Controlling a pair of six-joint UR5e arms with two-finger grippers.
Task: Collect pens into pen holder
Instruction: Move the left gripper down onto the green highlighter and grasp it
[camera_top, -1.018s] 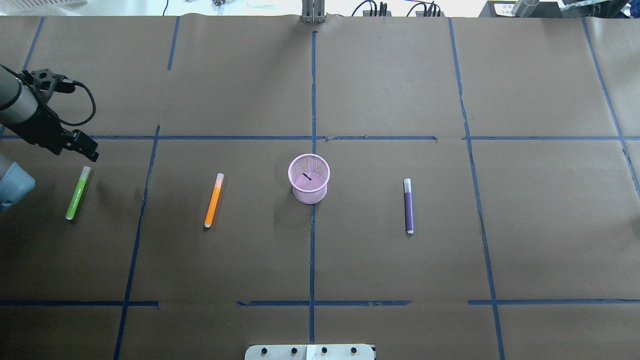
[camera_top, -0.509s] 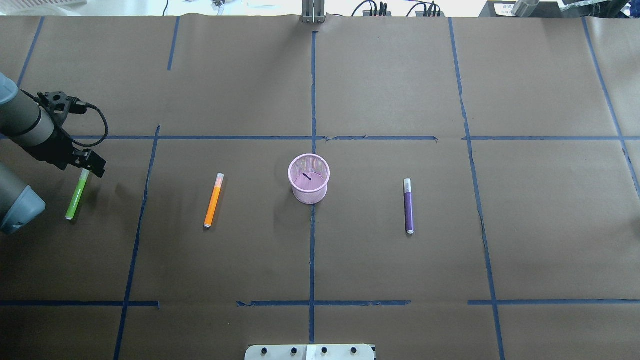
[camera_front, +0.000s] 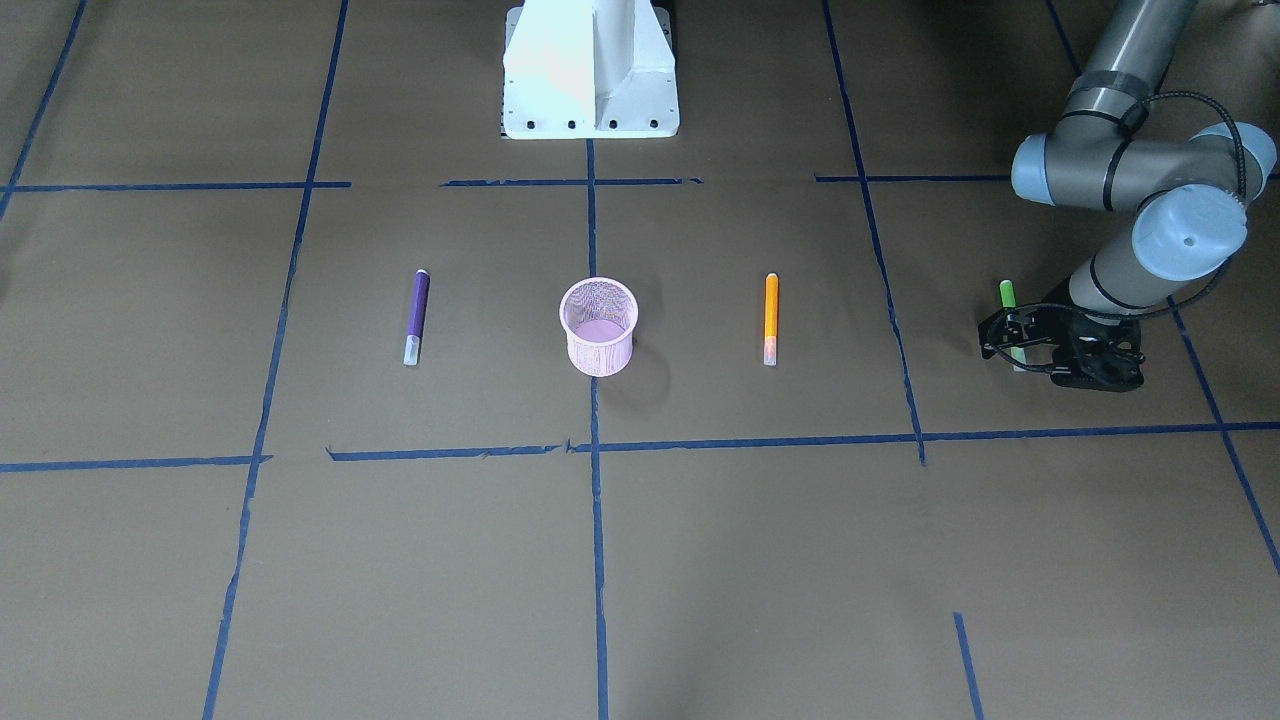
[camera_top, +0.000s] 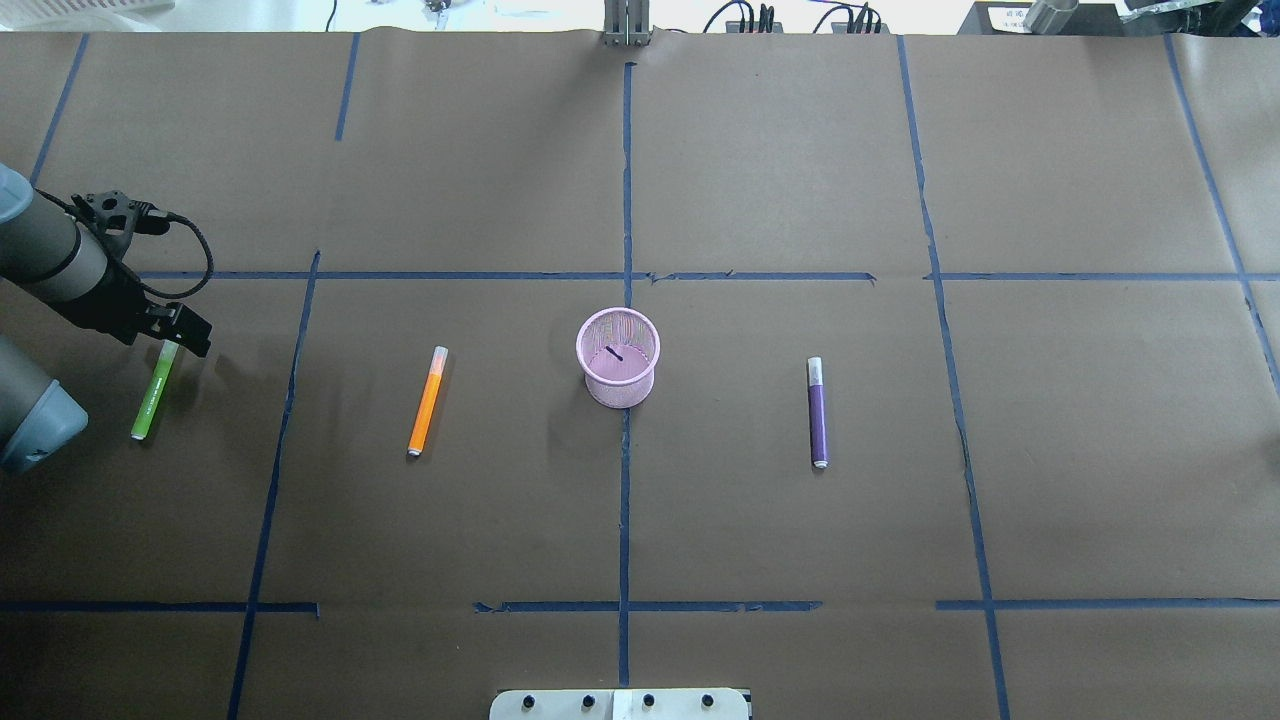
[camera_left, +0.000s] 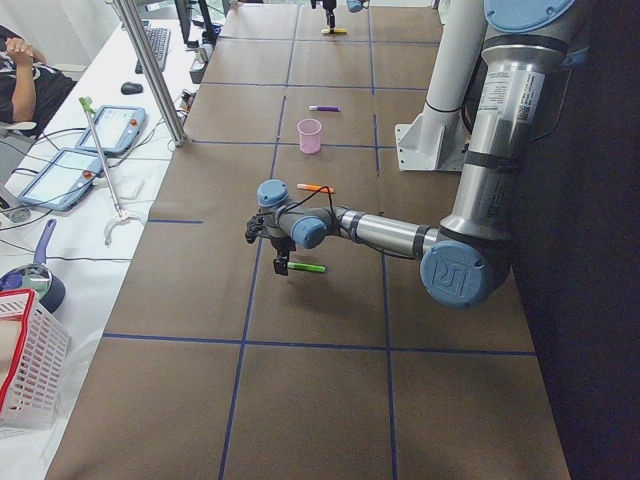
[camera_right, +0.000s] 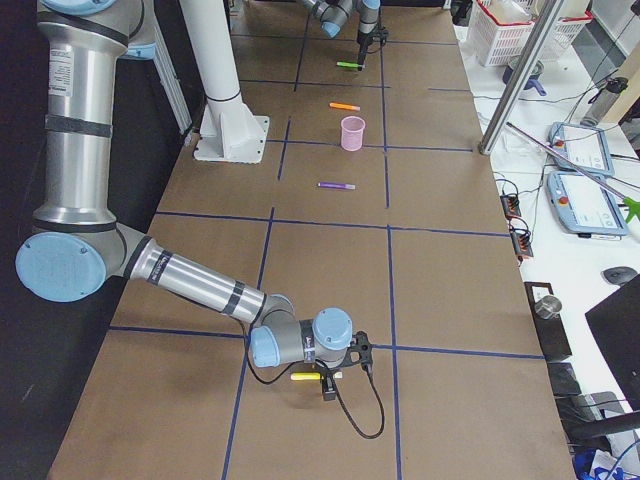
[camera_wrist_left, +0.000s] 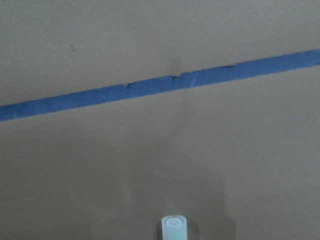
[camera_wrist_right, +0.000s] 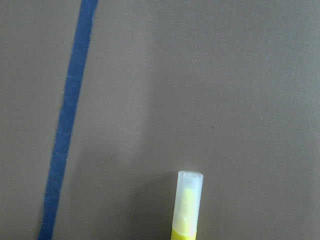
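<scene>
- The left arm (camera_left: 390, 232) reaches out low and nearly level over the counter (camera_top: 760, 520). Its elbow is bent close to the surface, and its wrist is turned so the left fingers (camera_top: 180, 332) point straight down.
- Those fingers sit at the whitish cap end of the green pen (camera_top: 148, 400). In the front-facing view they look apart, one on either side of the cap (the left wrist camera catches only the cap's round tip at its lower edge).
- The green pen lies flat on the counter, its body running back toward the robot's side.
- The orange pen (camera_top: 426, 402) lies flat, well apart from the green one, between it and the cup. Its cap end points away from the robot.
- The pen holder (camera_top: 618, 358) stands upright at the middle of the counter, on the central blue tape line (camera_top: 625, 520), mouth upward.
- The purple pen (camera_top: 818, 415) lies flat to the holder's right, roughly parallel to the orange pen, cap end likewise away from the robot.
- Past the overhead view's right edge, the right arm (camera_right: 190, 285) has its elbow low and its forearm stretched just above the counter. The right fingers (camera_right: 328, 388) point down at one end of a yellow pen (camera_right: 303, 377), which lies flat near a tape crossing.
- The side views show these fingers, and they are wide apart.
- The right wrist camera shows the yellow pen's translucent cap at the bottom of its view.
</scene>
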